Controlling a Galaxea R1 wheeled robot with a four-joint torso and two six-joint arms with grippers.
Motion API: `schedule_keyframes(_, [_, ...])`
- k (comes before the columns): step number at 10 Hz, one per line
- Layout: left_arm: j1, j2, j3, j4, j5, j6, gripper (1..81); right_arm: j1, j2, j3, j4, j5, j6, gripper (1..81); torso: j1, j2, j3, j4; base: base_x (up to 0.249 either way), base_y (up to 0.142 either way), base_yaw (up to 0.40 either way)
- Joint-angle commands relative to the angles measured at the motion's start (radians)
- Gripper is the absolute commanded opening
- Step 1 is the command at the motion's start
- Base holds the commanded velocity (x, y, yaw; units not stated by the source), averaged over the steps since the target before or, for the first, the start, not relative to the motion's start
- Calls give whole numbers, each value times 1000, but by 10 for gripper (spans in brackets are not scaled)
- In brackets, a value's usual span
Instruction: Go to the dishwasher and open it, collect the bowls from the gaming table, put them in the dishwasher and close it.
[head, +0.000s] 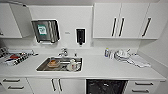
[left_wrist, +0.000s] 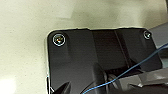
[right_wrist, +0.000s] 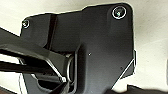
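- The dishwasher (head: 106, 86) sat at 5 o'clock under the white worktop (head: 100, 67), its dark inside showing, apparently open.
- No steel door or top bar handle was visible on it.
- Whether either arm's jaws were released or clenched, I cannot tell.

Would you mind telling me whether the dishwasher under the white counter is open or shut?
Open, it seems: the dishwasher shows a dark interior below the white counter, with no brushed-steel front or bar handle visible.
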Motion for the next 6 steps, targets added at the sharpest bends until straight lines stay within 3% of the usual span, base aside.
schedule_keyframes(1, [-31,-5,-6,-2,42,5,811,31,-9,-4,-11,-36,3,811,-63,97,74,0,0,0,0])
schedule_keyframes(2, [-33,-4,-6,-2,42,5,811,32,-9,-4,-11,-36,3,811,-87,134,98,0,0,0,0])
schedule_keyframes(4, [-33,-4,-7,0,42,5,811,32,-11,-4,-13,-36,3,811,-135,206,69,0,0,0,0])
schedule_keyframes(6, [-33,-2,-6,0,42,5,811,32,-9,-4,-14,-36,3,811,-180,275,80,0,0,0,0])
